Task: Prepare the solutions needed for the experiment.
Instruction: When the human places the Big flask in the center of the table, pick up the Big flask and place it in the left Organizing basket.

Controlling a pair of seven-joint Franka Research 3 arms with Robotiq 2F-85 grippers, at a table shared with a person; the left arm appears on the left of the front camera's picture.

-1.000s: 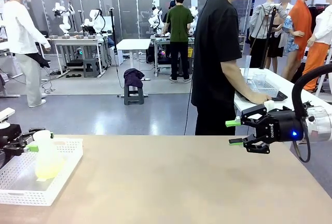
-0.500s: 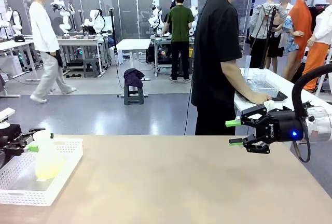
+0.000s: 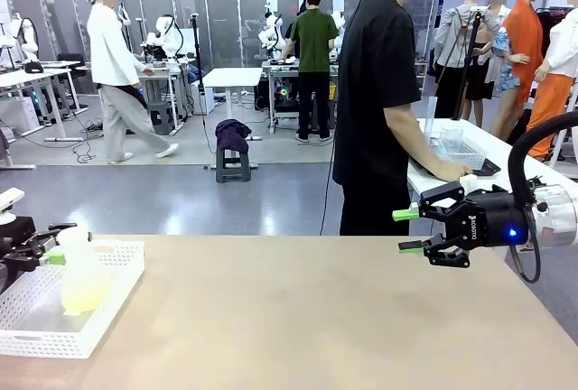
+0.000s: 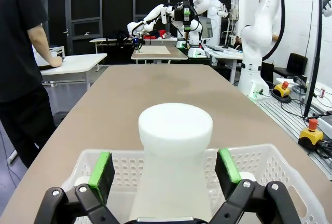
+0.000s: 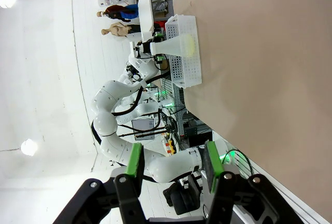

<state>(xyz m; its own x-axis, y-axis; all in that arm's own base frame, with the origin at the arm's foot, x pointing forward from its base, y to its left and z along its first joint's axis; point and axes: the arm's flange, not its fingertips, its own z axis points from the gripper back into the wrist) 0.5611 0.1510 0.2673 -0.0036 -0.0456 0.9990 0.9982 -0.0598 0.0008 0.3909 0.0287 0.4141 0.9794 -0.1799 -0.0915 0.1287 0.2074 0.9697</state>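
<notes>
1. Flask position: the translucent white plastic conical flask (image 3: 84, 273), with a shallow layer of pale yellow-green solution (image 3: 86, 298) at its base, stands upright in the white perforated plastic basket (image 3: 108, 318) at the left end of the tan surface (image 3: 307, 318).
2. The left gripper (image 4: 165, 168) is the nearer one: its jaws stand wide apart, green pads (image 4: 100, 168) flanking the flask's neck, apparently not yet touching it.
3. The right gripper (image 3: 408, 230) hovers well apart, jaws half open, empty.
</notes>
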